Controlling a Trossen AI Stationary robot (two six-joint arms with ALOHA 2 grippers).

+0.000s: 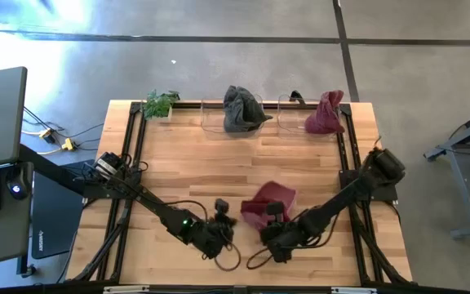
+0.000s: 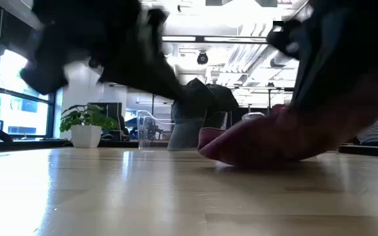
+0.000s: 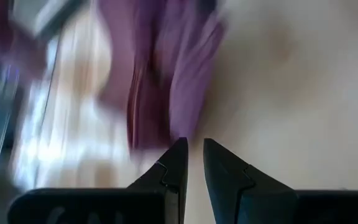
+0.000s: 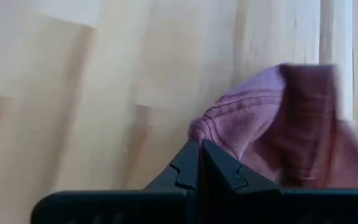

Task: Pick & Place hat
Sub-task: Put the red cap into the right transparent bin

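Observation:
A maroon knit hat (image 1: 271,198) lies on the wooden table near its front middle and also shows in the low view (image 2: 268,141). My right gripper (image 4: 199,144) is shut, with its tips at the hat's rolled edge (image 4: 229,118); in the high view it stands at the hat's near side (image 1: 272,216). Just left of the hat, my left gripper (image 3: 193,148) points at the maroon cloth (image 3: 166,74). Its fingers stand almost together and nothing is between them; the high view shows it too (image 1: 223,214). My right gripper's shut fingertips (image 4: 190,155) come slanting down from the near right at the hat's rolled edge (image 4: 205,127). The fingers lie flat together, and I cannot tell whether they touch the cloth or have any of it caught.
At the far edge a grey hat (image 1: 241,109) and a second maroon hat (image 1: 325,114) sit on clear stands. A small plant (image 1: 160,104) stands at the far left corner. Black rails (image 1: 133,147) run along both sides of the table.

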